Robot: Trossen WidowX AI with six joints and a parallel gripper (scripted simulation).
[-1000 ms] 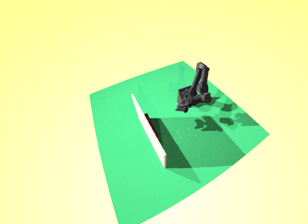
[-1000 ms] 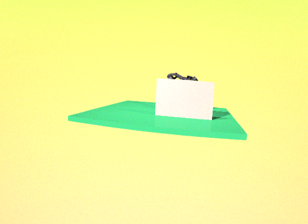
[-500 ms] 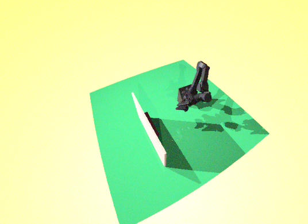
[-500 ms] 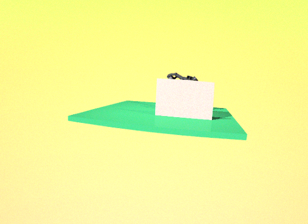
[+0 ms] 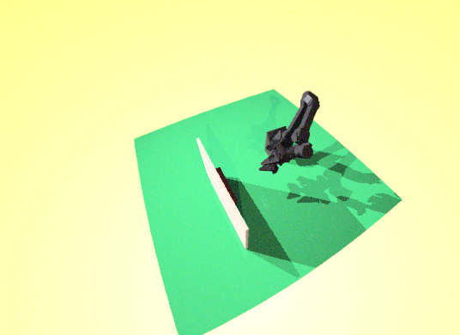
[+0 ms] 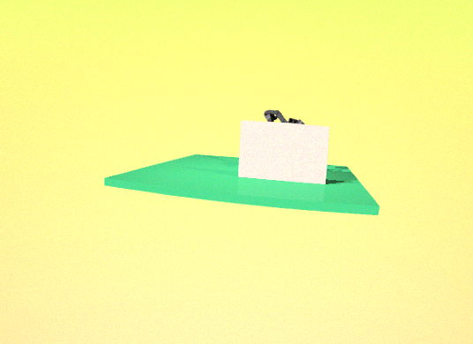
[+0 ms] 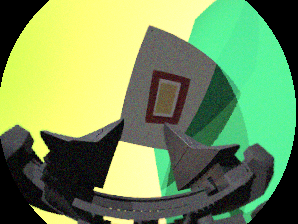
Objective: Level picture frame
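The picture frame (image 5: pixel 227 185) (image 7: pixel 153 100), dark red with a tan centre, hangs on the front of the white wall panel (image 5: pixel 232 209) (image 6: pixel 282 153) (image 7: pixel 137 80). The wrist view is turned sideways, with the panel's top at the left. There the frame's long edges look a few degrees off the panel's, its end at the image top seeming higher; slant makes this uncertain. My gripper (image 5: pixel 268 167) (image 7: pixel 144 123) is open and empty, in front of the panel and apart from the frame. The screw and notched strip are hidden.
The panel stands upright on the green table top (image 5: pixel 172 204) (image 6: pixel 176 183) (image 7: pixel 270 75). Shadows of panel and arm fall across the table on the arm's side. In the exterior view the panel hides the frame and most of the arm.
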